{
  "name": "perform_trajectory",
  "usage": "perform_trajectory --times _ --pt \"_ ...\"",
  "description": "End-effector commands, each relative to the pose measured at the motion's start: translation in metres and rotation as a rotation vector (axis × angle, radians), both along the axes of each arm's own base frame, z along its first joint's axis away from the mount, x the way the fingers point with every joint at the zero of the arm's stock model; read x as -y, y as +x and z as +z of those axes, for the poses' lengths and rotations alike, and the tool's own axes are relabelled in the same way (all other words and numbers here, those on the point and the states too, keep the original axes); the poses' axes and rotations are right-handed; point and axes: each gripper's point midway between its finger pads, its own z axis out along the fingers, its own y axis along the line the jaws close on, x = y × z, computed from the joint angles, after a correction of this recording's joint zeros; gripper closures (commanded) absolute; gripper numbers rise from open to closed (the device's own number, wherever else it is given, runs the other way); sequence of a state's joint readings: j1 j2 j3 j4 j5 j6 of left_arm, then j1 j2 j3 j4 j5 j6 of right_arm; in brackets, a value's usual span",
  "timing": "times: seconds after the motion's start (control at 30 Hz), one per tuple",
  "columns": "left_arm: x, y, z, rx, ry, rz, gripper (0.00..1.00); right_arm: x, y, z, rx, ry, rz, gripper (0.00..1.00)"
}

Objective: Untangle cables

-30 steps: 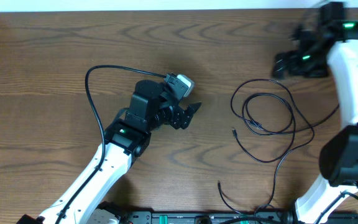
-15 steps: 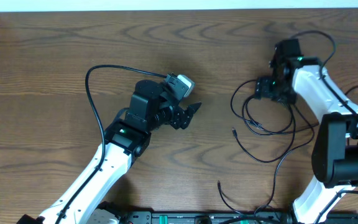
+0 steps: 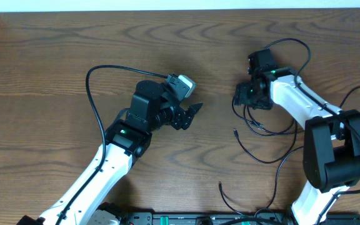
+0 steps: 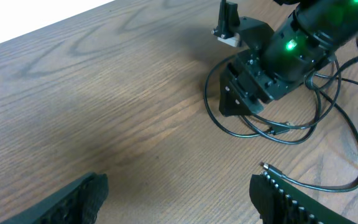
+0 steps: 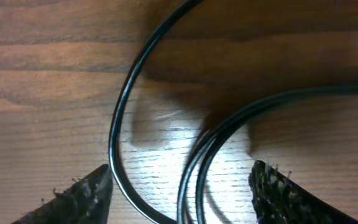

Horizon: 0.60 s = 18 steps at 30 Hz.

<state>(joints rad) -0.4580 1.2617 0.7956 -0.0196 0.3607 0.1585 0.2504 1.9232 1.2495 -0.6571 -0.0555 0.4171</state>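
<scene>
The right tool (image 5: 180, 190) points down at the table (image 3: 55, 56) with its two fingers (image 5: 82, 193) spread wide and nothing held. In the gap between them run black strands of the cables (image 5: 118, 124). One is a single curve close to the finger at the left of the wrist view. The other two lie side by side and bend through the middle toward the other finger. Whether the fingertips touch the wood cannot be told.

Seen from overhead, this tool sits over the edge of the tangle. The loose loops spread out from it beneath and beside its own arm, and a small plug end (image 3: 235, 132) lies just past the loops.

The left tool (image 3: 191, 112) is well apart from the right one, opened wide and empty over bare wood. The right tool and the loops are ahead of it. The plug end lies nearest to it, just in front of one finger (image 4: 284, 199).
</scene>
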Motion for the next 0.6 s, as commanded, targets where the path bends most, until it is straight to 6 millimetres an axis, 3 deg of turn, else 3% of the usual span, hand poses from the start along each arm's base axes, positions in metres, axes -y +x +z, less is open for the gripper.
perform_trajectory --times 0.0,0.23,0.5,0.53,0.57 --pt "-0.001 0.004 0.002 0.016 0.010 0.000 0.22 0.004 -0.002 0.000 0.011 -0.060 -0.034 0.39" --pt "-0.001 0.004 0.002 0.016 0.011 0.000 0.22 0.015 -0.015 -0.009 -0.016 -0.124 -0.149 0.57" --pt "-0.001 0.004 0.002 0.016 0.011 0.000 0.22 0.027 -0.033 -0.028 -0.049 -0.158 -0.237 0.65" --pt "-0.001 0.004 0.002 0.016 0.011 0.000 0.21 0.028 -0.034 -0.029 -0.049 -0.157 -0.237 0.71" --pt "-0.001 0.004 0.002 0.016 0.011 0.000 0.22 0.028 -0.035 -0.030 -0.049 -0.156 -0.237 0.84"
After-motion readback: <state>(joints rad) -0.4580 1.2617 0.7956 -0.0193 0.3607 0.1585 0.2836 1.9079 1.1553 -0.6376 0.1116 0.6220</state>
